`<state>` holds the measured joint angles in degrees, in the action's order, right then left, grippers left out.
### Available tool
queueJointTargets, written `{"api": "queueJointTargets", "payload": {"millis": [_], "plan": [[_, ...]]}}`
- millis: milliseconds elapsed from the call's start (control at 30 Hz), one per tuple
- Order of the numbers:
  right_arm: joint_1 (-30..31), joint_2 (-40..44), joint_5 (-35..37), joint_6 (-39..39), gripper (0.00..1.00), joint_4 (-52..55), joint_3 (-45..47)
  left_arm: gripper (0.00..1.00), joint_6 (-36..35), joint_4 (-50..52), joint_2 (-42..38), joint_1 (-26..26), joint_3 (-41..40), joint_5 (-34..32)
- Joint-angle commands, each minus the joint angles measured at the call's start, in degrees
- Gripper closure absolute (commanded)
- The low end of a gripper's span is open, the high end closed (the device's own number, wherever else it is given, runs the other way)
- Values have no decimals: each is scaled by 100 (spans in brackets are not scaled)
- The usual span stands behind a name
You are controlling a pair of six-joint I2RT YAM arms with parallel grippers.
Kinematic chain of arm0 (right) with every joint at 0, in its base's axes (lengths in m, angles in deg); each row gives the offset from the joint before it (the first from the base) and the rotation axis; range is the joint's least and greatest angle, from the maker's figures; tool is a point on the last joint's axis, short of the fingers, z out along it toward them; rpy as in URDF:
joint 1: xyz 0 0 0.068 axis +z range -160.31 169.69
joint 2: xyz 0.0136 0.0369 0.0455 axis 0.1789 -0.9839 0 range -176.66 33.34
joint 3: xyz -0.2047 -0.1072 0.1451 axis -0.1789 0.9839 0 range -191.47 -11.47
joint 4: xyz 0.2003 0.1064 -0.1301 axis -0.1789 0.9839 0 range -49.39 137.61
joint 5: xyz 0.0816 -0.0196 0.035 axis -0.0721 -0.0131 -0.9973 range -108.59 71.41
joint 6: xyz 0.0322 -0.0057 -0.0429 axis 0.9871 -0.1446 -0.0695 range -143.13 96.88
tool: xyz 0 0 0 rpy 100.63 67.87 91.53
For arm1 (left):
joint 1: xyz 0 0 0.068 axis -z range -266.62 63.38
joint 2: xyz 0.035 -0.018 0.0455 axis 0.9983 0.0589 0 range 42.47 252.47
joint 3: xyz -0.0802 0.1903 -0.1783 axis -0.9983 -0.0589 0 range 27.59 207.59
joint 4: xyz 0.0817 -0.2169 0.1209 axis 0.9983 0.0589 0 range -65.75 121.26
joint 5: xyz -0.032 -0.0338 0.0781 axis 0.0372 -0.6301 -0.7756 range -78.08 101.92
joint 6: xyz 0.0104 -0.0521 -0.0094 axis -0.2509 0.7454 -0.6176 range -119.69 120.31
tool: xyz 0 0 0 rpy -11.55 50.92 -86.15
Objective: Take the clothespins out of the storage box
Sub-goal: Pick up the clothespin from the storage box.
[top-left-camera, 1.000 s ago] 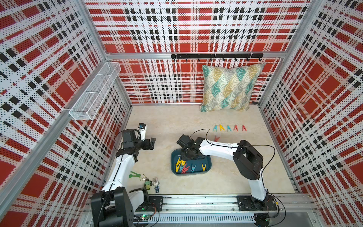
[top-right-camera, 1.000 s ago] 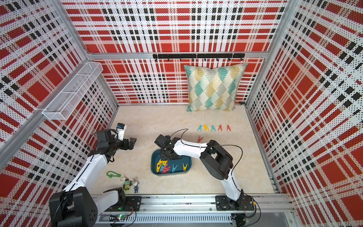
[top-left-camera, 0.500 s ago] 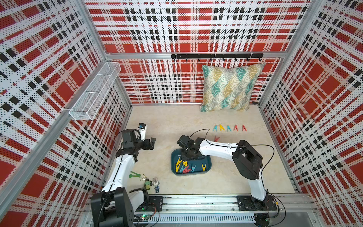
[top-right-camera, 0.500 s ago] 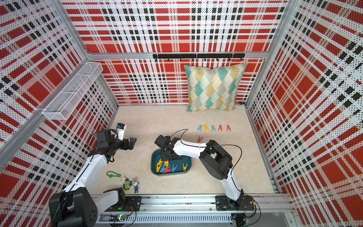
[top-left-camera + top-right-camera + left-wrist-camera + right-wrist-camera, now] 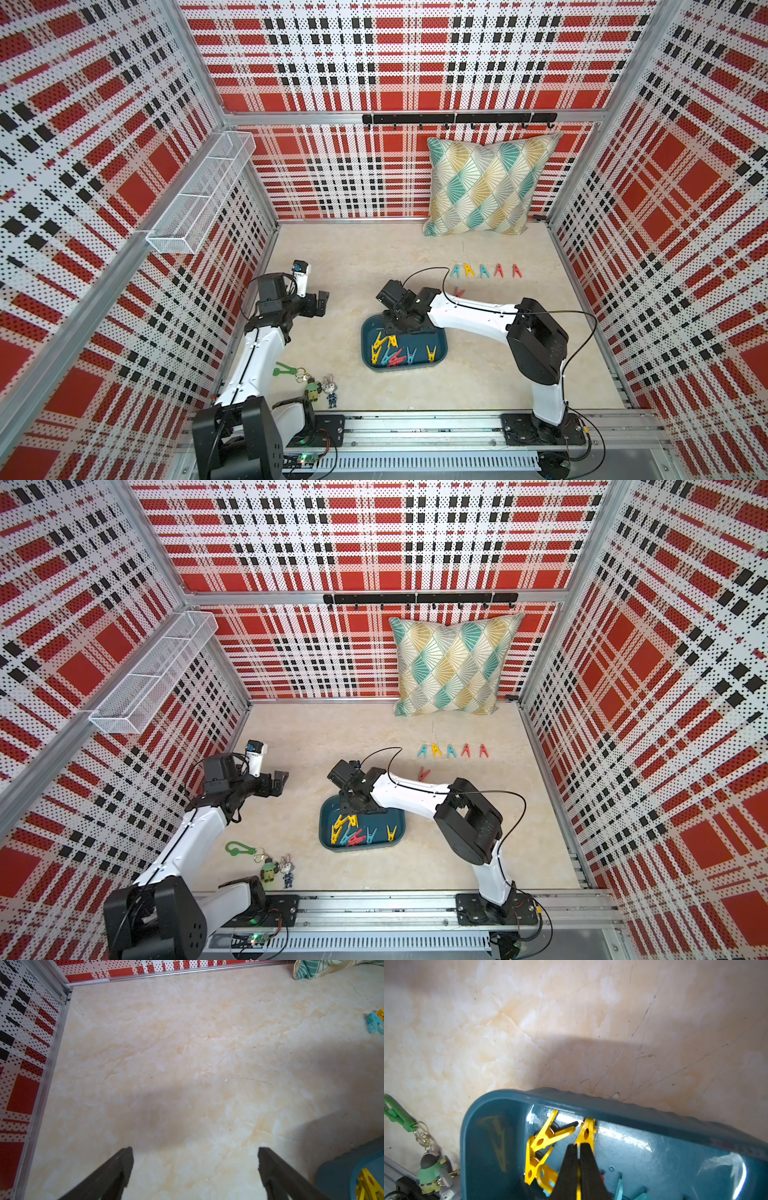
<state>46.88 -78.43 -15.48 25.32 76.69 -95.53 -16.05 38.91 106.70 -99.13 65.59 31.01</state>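
In both top views the right arm's wrist covers the right jaws and the far end of the storage box (image 5: 441,349), so the grip cannot be seen there. A red clothespin (image 5: 459,292) lies half hidden behind that arm. In the right wrist view the closed right jaws hide the near half of a yellow clothespin (image 5: 586,1132); only a yellow sliver shows between them. The box, the keychain figures (image 5: 428,1174) and the green clip (image 5: 396,1113) run off that picture's edges. In the left wrist view the left jaws, the blurred box corner and the pillow (image 5: 324,968) are cut off.
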Motion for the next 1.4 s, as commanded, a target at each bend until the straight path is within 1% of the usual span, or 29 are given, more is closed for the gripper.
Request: {"api": "queueJointTargets", "payload": {"millis": [0, 233, 467, 633, 833, 1100, 1367], "plan": [[-8, 266, 244, -147, 98, 127, 34, 1, -17, -7, -78, -75, 73, 51], [-38, 434, 357, -311, 100, 233, -15, 1, -16, -7, -69, -77, 76, 42], [-156, 779, 425, -509, 100, 432, -16, 1, -14, -11, -51, -80, 76, 42], [-418, 1220, 479, -628, 100, 564, 162, 1, -13, -7, -33, -81, 76, 38], [-895, 1836, 688, -816, 100, 827, 413, 1, -8, -7, -40, -81, 81, 25], [-2002, 2329, 634, -1117, 100, 1073, 846, 1, 1, -33, 17, -83, 78, -46], [-3595, 2569, 426, -1428, 100, 754, 1728, 1, 15, -46, -58, -98, 83, -99]]}}
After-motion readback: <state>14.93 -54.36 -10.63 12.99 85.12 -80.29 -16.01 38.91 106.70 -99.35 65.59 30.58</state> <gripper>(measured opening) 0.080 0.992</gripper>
